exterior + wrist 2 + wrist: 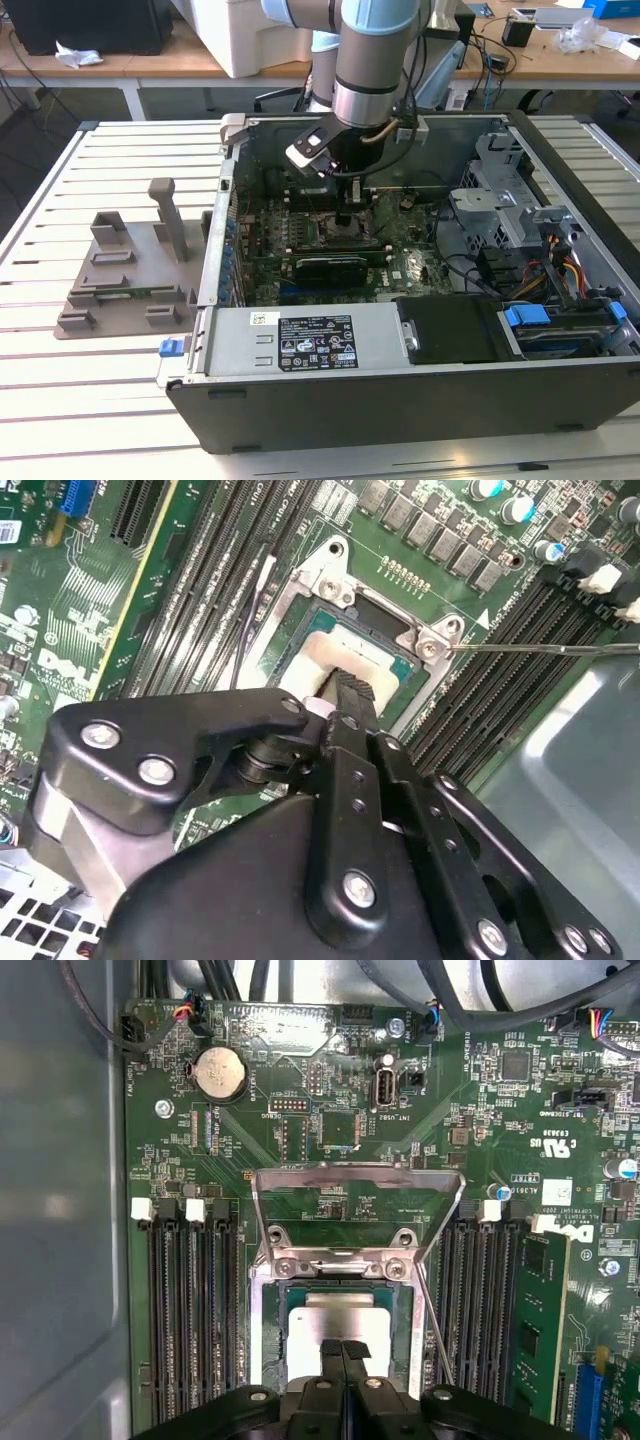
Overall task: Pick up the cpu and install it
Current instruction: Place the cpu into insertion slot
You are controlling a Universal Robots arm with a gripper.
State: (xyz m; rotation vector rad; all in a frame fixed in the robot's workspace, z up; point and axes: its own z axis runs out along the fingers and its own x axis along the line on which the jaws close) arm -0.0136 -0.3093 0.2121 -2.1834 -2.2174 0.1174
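The cpu [340,1318] is a small silvery square with a pale rim. It lies flat inside the black-framed socket [268,1330] of the green motherboard [405,262]. My gripper [343,1348] hangs straight over it inside the open computer case [400,410]. Its two black fingers are pressed together, with their tips at the chip's near edge. In the second wrist view the gripper [345,687] covers part of the cpu [358,648]. I cannot tell whether the tips touch the chip. In the exterior view the gripper [345,215] reaches down to the middle of the board.
The socket's metal load plate [355,1175] stands swung up, and its thin lever [435,1330] runs beside the socket. Memory slots [185,1300] flank both sides. A long black expansion card [330,265] lies nearby. A grey plastic holder [130,270] stands outside the case at the exterior view's left.
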